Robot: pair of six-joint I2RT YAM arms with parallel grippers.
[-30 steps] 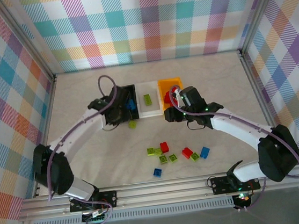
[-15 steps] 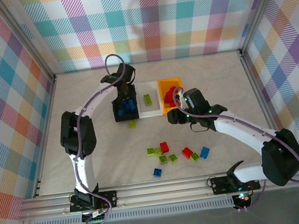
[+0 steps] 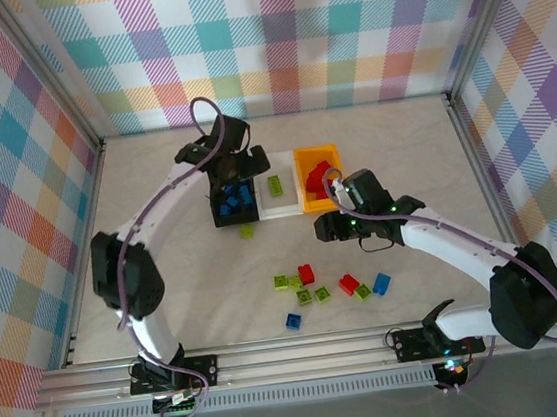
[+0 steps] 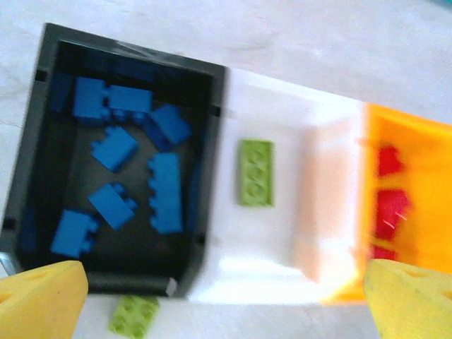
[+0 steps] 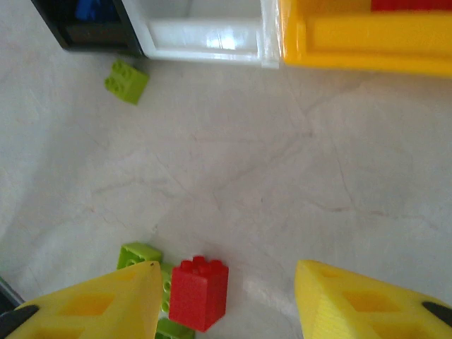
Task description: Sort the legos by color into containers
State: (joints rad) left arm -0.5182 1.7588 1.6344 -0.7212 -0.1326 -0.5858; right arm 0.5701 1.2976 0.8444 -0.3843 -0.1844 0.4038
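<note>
Legos, small studded plastic bricks (image 3: 328, 288): mixed cluster loose on pale desk (image 5: 318, 176); blue sorted in black rectangular plastic bin (image 4: 214, 141), lime in white bin (image 4: 311, 233), red in orange bin (image 4: 424, 162). Left pincer (image 4: 226, 296): spread wide, empty, above the bins, seemingly a drop position. Right pincer (image 5: 229, 300): part-open, empty, over red brick (image 5: 199, 293), likely the next pick.

We are looking down from far above the white bin (image 3: 283, 204); both wrist cameras are hovering close, sharing its near wall.
</note>
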